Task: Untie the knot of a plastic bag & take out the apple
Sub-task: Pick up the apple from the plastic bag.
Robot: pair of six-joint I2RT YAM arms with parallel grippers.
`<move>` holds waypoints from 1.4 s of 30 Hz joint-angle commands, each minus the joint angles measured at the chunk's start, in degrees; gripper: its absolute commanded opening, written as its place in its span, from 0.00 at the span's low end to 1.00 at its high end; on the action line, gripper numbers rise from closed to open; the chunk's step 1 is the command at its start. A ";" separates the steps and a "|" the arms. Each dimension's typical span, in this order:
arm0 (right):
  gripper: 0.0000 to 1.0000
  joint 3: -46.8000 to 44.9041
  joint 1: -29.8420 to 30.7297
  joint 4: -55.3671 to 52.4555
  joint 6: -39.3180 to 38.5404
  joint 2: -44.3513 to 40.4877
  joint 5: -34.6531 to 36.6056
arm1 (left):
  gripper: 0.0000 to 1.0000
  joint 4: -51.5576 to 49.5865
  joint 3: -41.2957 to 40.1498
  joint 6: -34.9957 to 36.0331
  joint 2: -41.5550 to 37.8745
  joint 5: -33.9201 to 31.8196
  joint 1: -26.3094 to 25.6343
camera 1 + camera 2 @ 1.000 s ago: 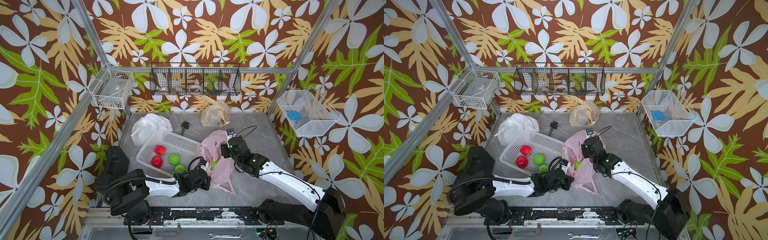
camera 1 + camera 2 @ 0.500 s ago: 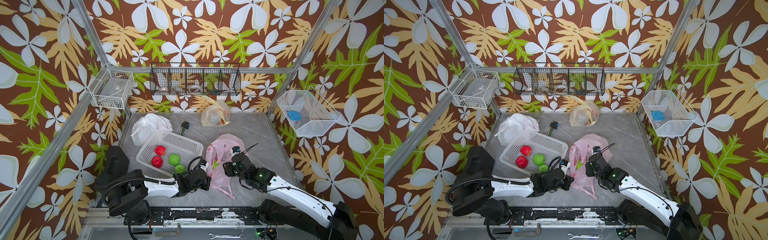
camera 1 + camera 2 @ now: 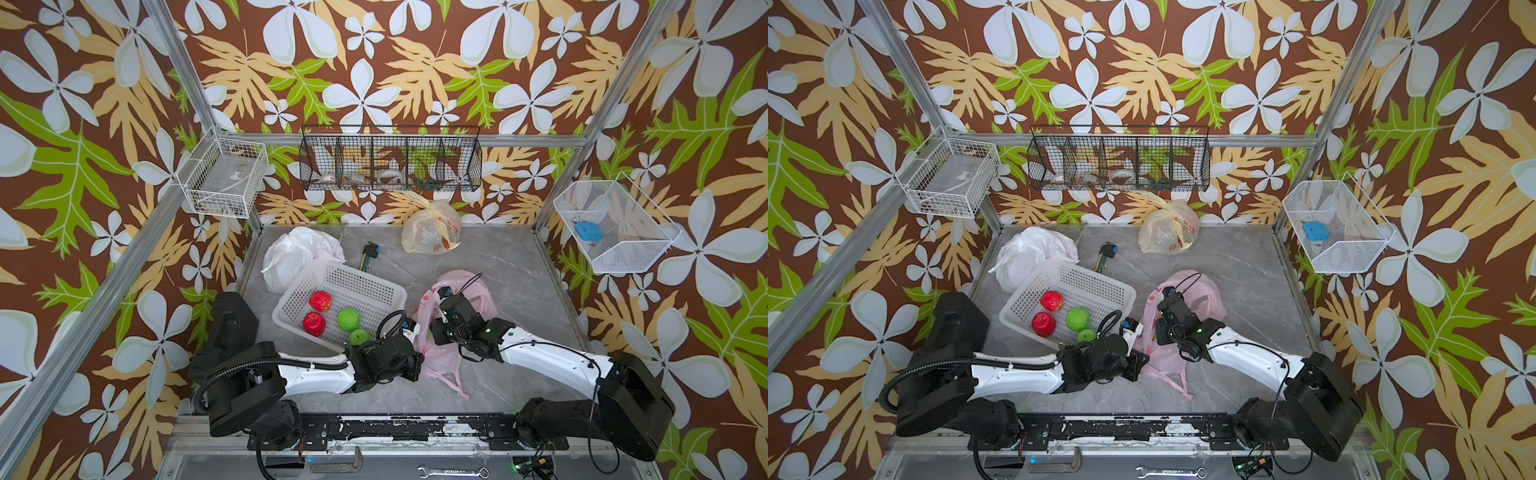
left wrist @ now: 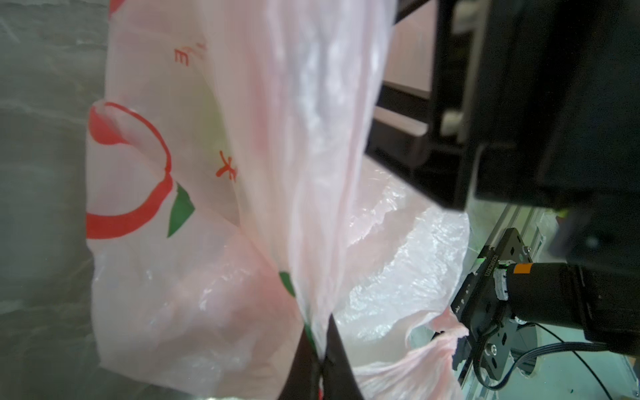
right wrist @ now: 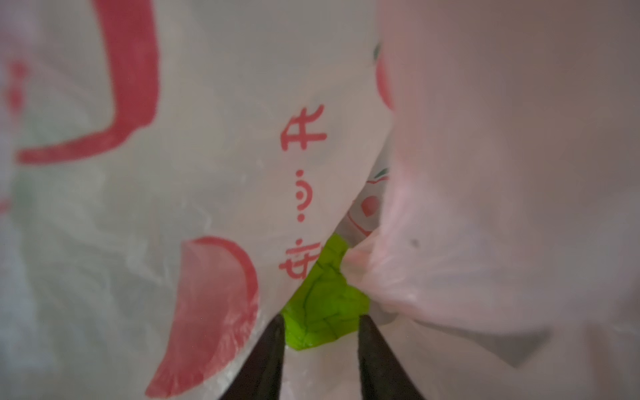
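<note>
A pink plastic bag (image 3: 478,286) (image 3: 1204,291) with red print lies mid-table between both arms. My left gripper (image 3: 417,357) (image 4: 322,363) is shut on a fold of the bag's film (image 4: 304,242) at its near left side. My right gripper (image 3: 1156,330) (image 5: 320,322) reaches into the bag. Its jaws stand apart, one on each side of a green apple (image 5: 325,304) that lies just past the tips, with bag film (image 5: 207,173) all around. The knot is out of view. A loose twisted handle (image 4: 440,346) hangs by the left gripper.
A white perforated basket (image 3: 374,286) left of the bag holds two red and two green fruits. A white bag (image 3: 299,249), a yellowish bag (image 3: 432,232) and a small tool (image 3: 370,253) lie at the back. Wire baskets hang on the walls.
My right arm has drawn back toward the front and sunk lower into the bag, and its jaws have narrowed. The left arm and its grip have not moved.
</note>
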 commanded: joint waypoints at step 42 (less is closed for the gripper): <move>0.56 -0.76 0.88 -17.10 5.56 -33.25 7.48 | 0.00 9.03 1.53 0.85 5.47 4.44 3.26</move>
